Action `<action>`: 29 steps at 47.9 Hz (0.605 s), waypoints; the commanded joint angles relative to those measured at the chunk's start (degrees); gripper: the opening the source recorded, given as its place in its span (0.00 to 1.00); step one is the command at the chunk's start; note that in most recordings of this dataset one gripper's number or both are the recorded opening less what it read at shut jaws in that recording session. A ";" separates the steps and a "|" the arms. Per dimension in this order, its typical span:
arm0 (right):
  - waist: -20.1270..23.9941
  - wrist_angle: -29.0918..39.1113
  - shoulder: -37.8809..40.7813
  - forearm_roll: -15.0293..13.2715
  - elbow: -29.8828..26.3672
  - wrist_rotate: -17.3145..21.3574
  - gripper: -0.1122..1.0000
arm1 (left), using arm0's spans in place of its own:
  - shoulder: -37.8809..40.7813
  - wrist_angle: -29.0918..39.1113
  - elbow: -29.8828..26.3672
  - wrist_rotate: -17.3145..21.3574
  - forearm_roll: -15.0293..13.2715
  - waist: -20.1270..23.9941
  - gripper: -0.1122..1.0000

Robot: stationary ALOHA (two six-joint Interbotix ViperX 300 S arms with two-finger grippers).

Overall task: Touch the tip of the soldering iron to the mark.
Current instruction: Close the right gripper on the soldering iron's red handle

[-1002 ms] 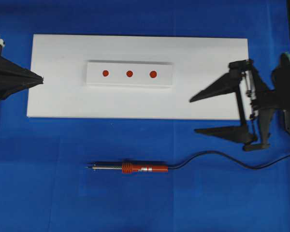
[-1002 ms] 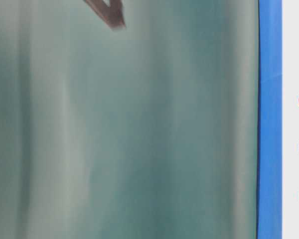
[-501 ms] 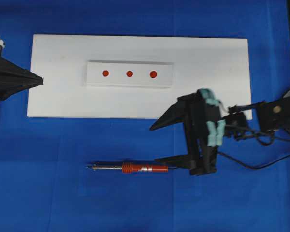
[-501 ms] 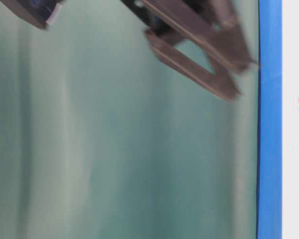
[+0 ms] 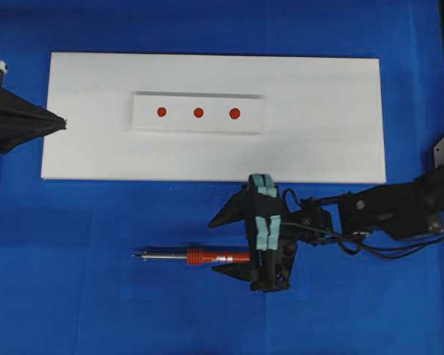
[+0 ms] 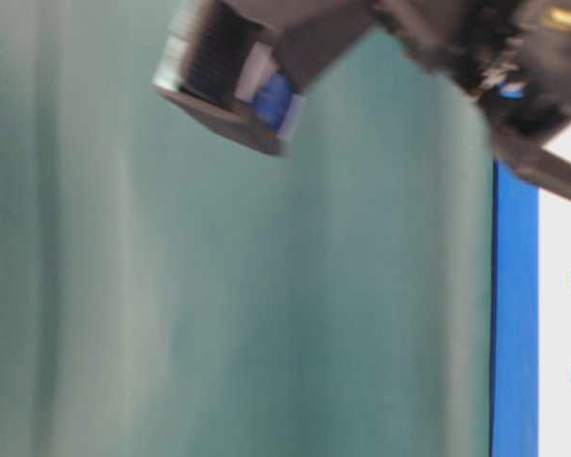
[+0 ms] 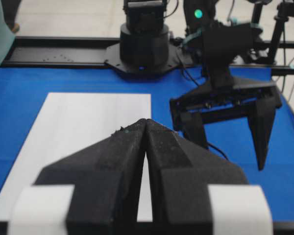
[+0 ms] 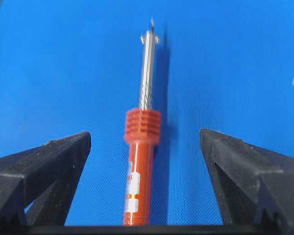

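The soldering iron lies flat on the blue cloth in front of the white board, red-orange handle to the right and silver tip pointing left. My right gripper is open, one finger on each side of the handle without touching it. In the right wrist view the iron lies between the spread fingers of that gripper, its tip far ahead. Three red marks sit in a row on a raised white block. At the board's left edge my left gripper is shut and empty, as its own view also shows.
The white board covers the middle of the blue cloth. The iron's black cord trails right under the right arm. Arm bases and a black rail line the far side. In the table-level view a blurred dark arm part fills the top.
My right gripper has swung left and forward, from the board's right end to the iron's handle, staying open. The left gripper and the iron have not moved.
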 commanded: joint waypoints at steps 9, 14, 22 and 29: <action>0.97 -0.62 5.10 3.52 -3.16 -0.18 0.88 | 0.18 -0.70 -0.35 0.00 0.09 0.00 0.10; 1.05 -0.79 6.77 4.13 -3.87 -0.26 0.87 | 0.18 -0.70 -0.26 0.00 0.09 0.18 0.10; 1.41 -0.97 8.26 4.31 -4.66 -0.18 0.87 | 0.18 -0.70 -0.26 0.00 0.09 0.26 0.10; 1.41 -0.97 8.96 4.57 -5.10 -0.44 0.84 | 0.09 -0.70 -0.18 0.00 0.09 0.62 0.10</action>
